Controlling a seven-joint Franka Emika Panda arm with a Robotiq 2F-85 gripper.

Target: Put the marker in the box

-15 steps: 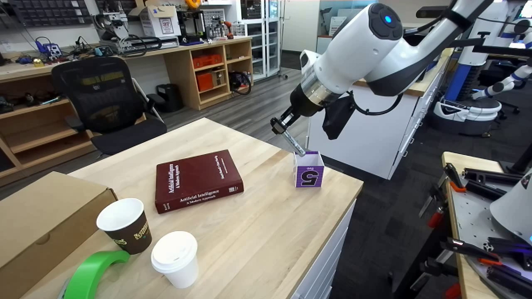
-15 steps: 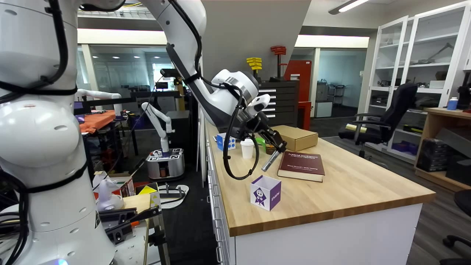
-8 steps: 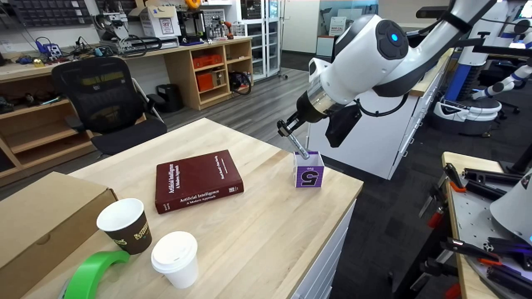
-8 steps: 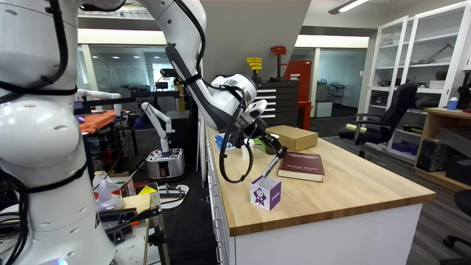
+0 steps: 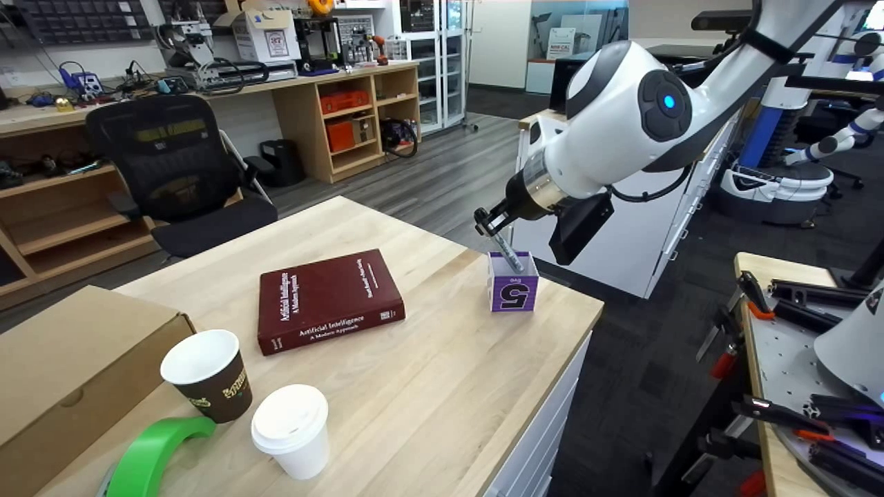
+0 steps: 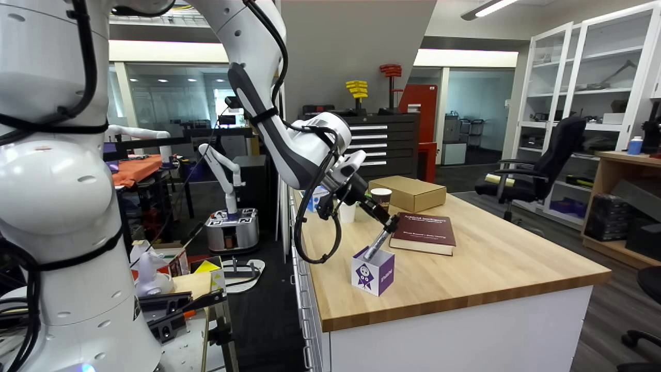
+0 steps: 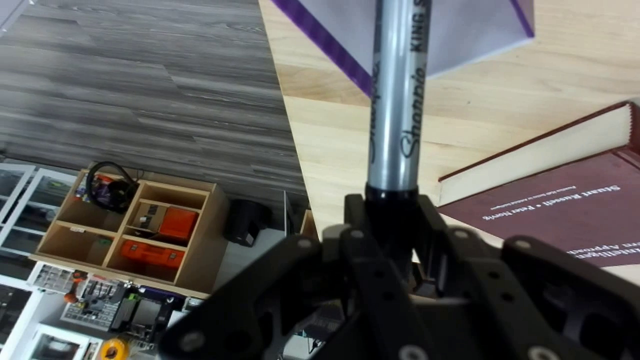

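Since the silver-grey marker point(image 7: 397, 125) has its lower end at the mouth of the little purple box point(image 5: 513, 295) in both exterior views, this looks like the insertion step, with pretty much just the release left. The gripper point(image 7: 393, 212) is clamped on the marker's black end, only the marker's own width between its fingertips, nothing else in its grip. How deep the lower end sits is hard to tell; it seems to be dipping just inside the rim, but the bottom of the box is hidden.

Next move, probably: go down a bit further along the marker's lean, then spread the fingers and let it slide in. It's tilted a fair bit, so it could catch a wall, and it looks longer than the box is tall, so it'll likely end up leaning with the top poking out.

Materials-wise, the marker's barrel is a smooth, slightly shiny cylinder with black Sharpie lettering. The box looks like thin card: square corners, white inside, purple rim, fat black 5 on a side. Seems light, so it'd probably skid if nudged. It stands on a pale wood tabletop point(image 5: 414, 386) with striped grain, along with a chunky maroon hardback point(image 5: 331, 300) with cream page edges, a smooth white lidded cup point(image 5: 291, 431) and a plain brown cardboard carton point(image 5: 69, 345).
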